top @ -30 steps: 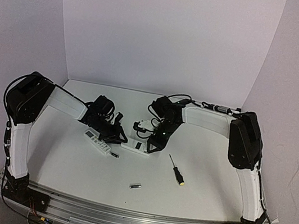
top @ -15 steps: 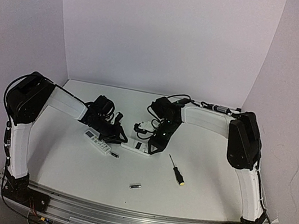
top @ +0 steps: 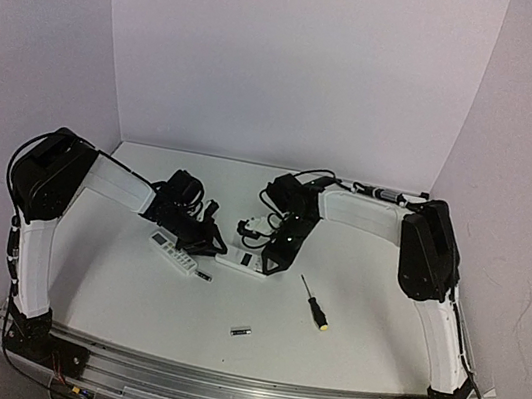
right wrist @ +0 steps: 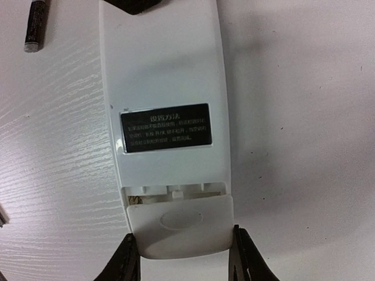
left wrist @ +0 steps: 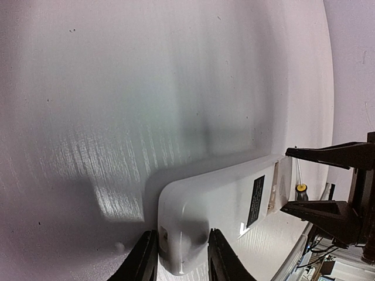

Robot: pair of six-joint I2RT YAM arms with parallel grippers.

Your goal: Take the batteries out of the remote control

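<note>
A white remote control [top: 242, 262] lies face down mid-table, held at its cover end. My left gripper [left wrist: 180, 257] is part open around its rounded end [left wrist: 181, 234]. My right gripper [right wrist: 184, 260] is shut on the battery cover [right wrist: 181, 225], which sits slid partly off the remote [right wrist: 164, 76], showing a narrow gap into the compartment. The back carries a black label [right wrist: 166, 127]. One battery [right wrist: 34, 26] lies on the table beside the remote, also seen in the top view [top: 204, 276]. Another battery [top: 241, 331] lies nearer the front edge.
A second white remote [top: 173, 251] lies face up just left of the held one. A black-and-yellow screwdriver [top: 314, 303] lies to the right of the right gripper [top: 266, 263]. White walls close in the back and sides.
The right arm's upper link and elbow have shifted slightly to the left. The remote, the batteries and the left arm stay where they were.
</note>
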